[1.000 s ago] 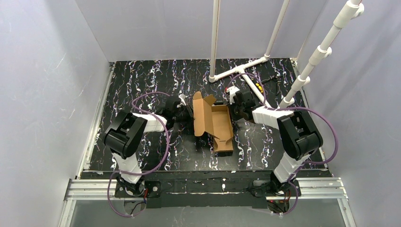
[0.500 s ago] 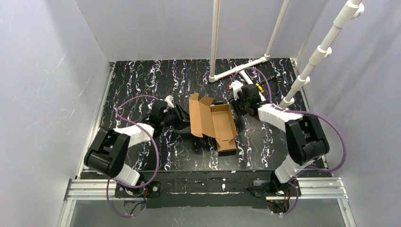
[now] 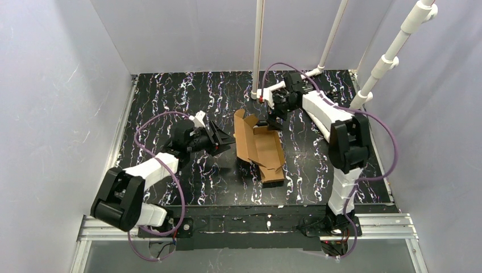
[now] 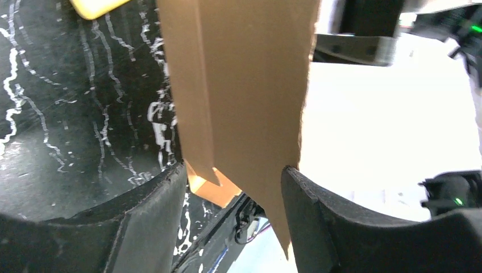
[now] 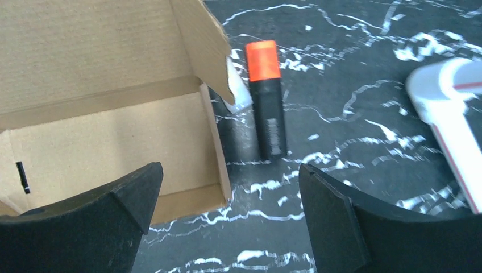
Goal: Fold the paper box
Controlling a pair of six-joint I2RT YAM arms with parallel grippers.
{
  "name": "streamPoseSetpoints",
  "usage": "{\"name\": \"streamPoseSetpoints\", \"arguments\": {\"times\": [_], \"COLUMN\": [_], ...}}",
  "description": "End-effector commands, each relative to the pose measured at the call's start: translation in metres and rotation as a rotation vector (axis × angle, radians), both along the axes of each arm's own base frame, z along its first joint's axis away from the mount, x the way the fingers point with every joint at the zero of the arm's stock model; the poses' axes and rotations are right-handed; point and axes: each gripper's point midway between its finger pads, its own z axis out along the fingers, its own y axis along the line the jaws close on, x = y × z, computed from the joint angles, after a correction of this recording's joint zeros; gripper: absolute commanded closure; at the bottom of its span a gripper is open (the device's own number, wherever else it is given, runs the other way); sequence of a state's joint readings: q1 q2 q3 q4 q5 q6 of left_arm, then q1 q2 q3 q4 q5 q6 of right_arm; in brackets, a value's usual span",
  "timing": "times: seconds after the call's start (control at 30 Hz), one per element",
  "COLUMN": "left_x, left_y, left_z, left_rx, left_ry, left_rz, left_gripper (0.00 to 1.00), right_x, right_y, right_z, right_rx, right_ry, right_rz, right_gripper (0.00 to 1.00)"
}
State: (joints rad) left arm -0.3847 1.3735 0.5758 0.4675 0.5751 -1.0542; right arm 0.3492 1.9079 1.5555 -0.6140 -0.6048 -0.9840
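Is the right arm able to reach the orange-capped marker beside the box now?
Probably yes. The right gripper is open and near the marker, which lies uncovered on the table beside the paper box; only the box's wall stands close.

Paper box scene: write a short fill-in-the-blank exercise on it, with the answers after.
1. The paper box is made of brown ____.
2. Its lid stands ____, showing the inside.
3. The marker beside it has an ____ cap.
4. The right gripper is ____ and holds nothing.
Missing: cardboard; open; orange; open.
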Motion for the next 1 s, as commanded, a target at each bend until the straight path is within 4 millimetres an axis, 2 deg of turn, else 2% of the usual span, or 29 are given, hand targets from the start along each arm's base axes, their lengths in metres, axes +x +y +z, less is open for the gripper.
{"name": "streamPoseSetpoints", "arguments": {"times": [0.0, 0.3, 0.5, 0.63, 0.77, 0.83, 0.97], "left_x": [-0.005, 0.001, 0.005, 0.01, 0.017, 0.021, 0.026], "left_y": [0.001, -0.006, -0.008, -0.012, -0.017, -0.019, -0.022], "left_z": [0.033, 0.035, 0.033, 0.031, 0.034, 0.033, 0.036], "left_rx": [-0.055, -0.073, -0.069, -0.07, -0.069, -0.058, -0.026], "left_ry": [-0.072, -0.048, -0.039, -0.023, -0.016, -0.01, -0.014], "left_rz": [-0.022, -0.05, -0.053, -0.066, -0.09, -0.101, -0.127], "left_gripper": [0.39, 0.39, 0.42, 0.54, 0.72, 0.8, 0.88], "right_x": [-0.021, -0.001, 0.0, -0.004, -0.01, -0.016, -0.024], "right_y": [0.011, 0.017, 0.022, 0.023, 0.022, 0.02, 0.018], "right_z": [-0.009, -0.04, -0.053, -0.053, -0.053, -0.053, -0.045], "right_rx": [0.028, 0.004, -0.019, -0.018, -0.019, -0.016, -0.006], "right_ry": [0.063, 0.089, 0.093, 0.092, 0.091, 0.094, 0.076], "right_rz": [0.223, 0.21, 0.216, 0.222, 0.217, 0.21, 0.145], "right_gripper": [0.03, 0.21, 0.41, 0.58, 0.74, 0.8, 0.89]}}
